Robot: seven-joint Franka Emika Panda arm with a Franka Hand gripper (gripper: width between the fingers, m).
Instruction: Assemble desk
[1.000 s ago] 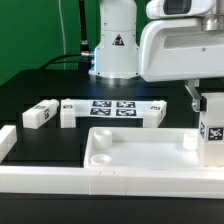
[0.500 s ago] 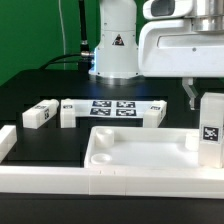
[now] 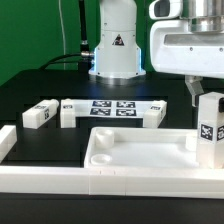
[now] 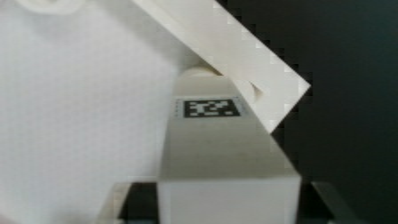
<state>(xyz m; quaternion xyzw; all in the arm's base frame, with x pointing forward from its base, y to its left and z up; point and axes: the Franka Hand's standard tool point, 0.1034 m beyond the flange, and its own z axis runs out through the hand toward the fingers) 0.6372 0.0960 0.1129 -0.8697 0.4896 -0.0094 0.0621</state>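
One leg (image 3: 210, 128) stands upright between the fingers (image 3: 190, 92), which are clenched on its upper part, at the exterior view's right. Its lower end sits at the right end of the tabletop (image 3: 140, 160), by the raised rim. Whether the two touch I cannot tell. A black-and-white tag (image 3: 211, 132) shows on the leg's near face. In the wrist view the same leg (image 4: 222, 150) runs down to a corner of the tabletop (image 4: 80, 90), its tag (image 4: 214, 108) close to the rim (image 4: 249, 60). The tabletop lies hollow side up on the black bench (image 3: 60, 140), near the middle. Farther back, three more legs lie in a row with the marker board (image 3: 113, 108): two (image 3: 40, 114) (image 3: 68, 114) just left of it and a third (image 3: 157, 111) touching its right end. A long white rail (image 3: 40, 178) runs along the near edge, in front of the tabletop. The arm's base (image 3: 115, 45) rises at the far side
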